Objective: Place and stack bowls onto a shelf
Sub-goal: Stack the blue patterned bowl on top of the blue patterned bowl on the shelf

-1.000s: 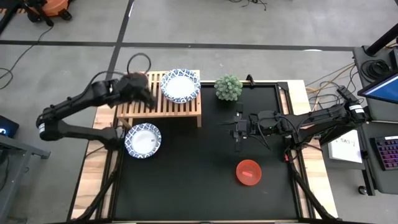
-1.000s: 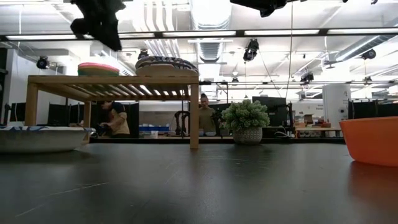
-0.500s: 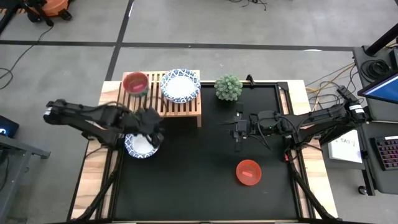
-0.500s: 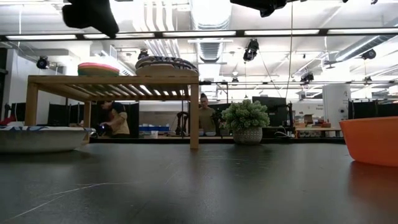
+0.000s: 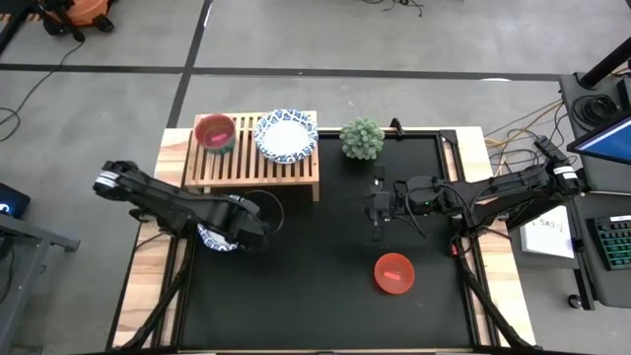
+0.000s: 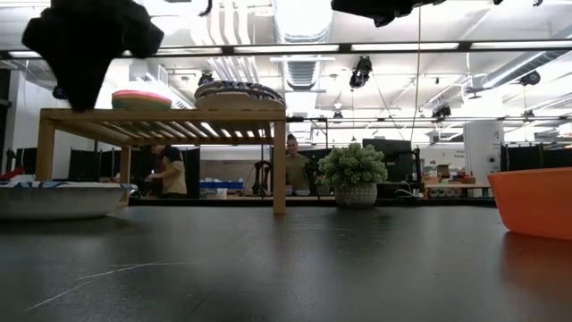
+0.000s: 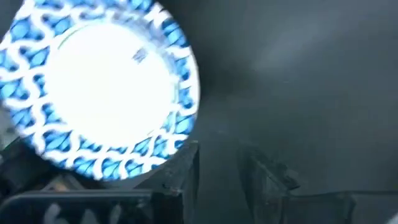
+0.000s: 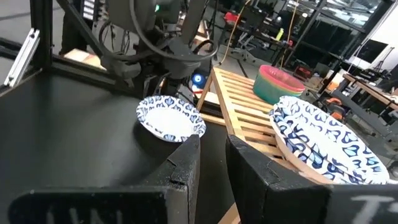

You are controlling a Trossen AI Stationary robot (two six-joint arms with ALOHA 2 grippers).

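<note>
**A:** Two stacks sit on the shelf (image 5: pixel 258 170) now: the small plastic bowls (image 5: pixel 215 130), red on top, at its left end, and the blue-rimmed bowls (image 5: pixel 286 135) beside them. What changed?

**B:** The left arm. A second ago it was over the shelf's left end, covering the small stack. It has since swung off the shelf and down to the table (image 5: pixel 325 286). It now lies over the last blue-rimmed bowl (image 7: pixel 102 87), which is on the table just in front of the shelf.

**A:** Has the left hand (image 7: pixel 219 163) got hold of it?

**B:** No. Its fingers stand apart with only dark table between them. The bowl's rim is just beside one finger, not inside the gap.

**A:** So the small stack is done with, for now?

**B:** I'd judge so. The arm left it sitting level on the slats, and the next pick looks to be this patterned bowl, bound for the patterned stack.

**A:** And the right arm?

**B:** It hasn't moved. The right hand (image 8: pixel 212 158) hangs over the middle of the table with a narrow gap between its fingers, holding nothing. The loose red bowl (image 5: pixel 394 273) stays on the table nearer the front, untouched. So two bowls are left to shelve.
</note>
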